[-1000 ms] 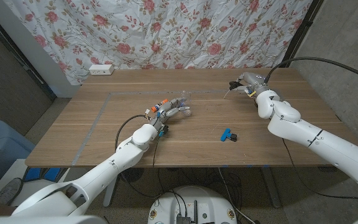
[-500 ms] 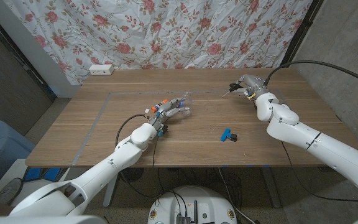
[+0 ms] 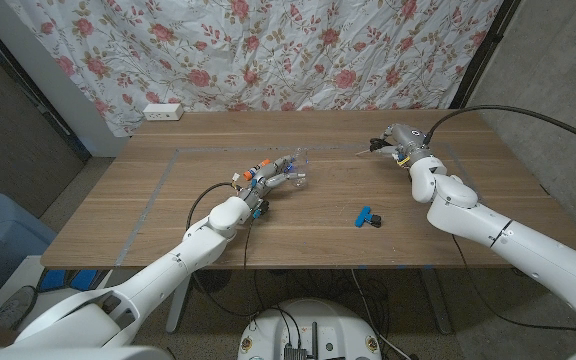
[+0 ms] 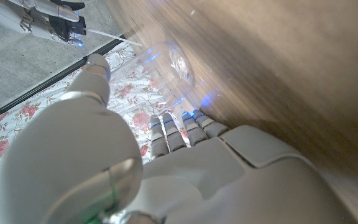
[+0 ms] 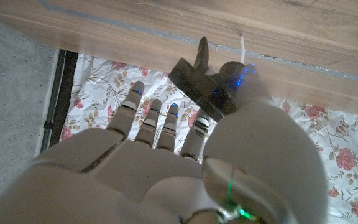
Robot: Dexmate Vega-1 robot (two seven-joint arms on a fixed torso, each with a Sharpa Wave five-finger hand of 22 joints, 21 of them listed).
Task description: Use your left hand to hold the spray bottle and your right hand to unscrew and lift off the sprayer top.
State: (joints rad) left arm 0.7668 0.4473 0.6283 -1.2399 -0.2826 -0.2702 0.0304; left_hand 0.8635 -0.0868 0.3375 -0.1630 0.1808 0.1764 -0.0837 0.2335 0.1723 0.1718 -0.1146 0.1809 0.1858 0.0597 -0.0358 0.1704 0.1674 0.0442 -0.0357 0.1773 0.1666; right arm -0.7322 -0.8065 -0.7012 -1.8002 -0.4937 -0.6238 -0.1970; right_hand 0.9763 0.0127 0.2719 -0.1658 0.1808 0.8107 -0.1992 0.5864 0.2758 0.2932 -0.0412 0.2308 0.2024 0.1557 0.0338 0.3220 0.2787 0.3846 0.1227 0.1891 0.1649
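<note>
Near the table's [image 3: 168, 215] middle, inside the taped outline, my left hand [image 3: 268, 178] is open around the clear bottle [image 3: 293, 170], with an orange object close by on its left. Toward the far right edge my right hand [image 3: 400, 138] pinches the sprayer top [image 5: 205, 84], its thin tube [image 3: 361, 152] trailing free, well apart from the bottle. Between my hands, nearer the front edge, lies a blue clip [image 3: 367, 217].

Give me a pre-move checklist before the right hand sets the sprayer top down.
1. Left hand holds the clear bottle: no, it is opening around it.
2. Sprayer top is off the bottle, in the right hand: ok.
3. Right hand's grip on the top is firm: cannot tell; thumb side covers it.
4. Dip tube is clear of the bottle: ok, far apart.
5. Blue object on the table is out of the set-down path: cannot tell.
</note>
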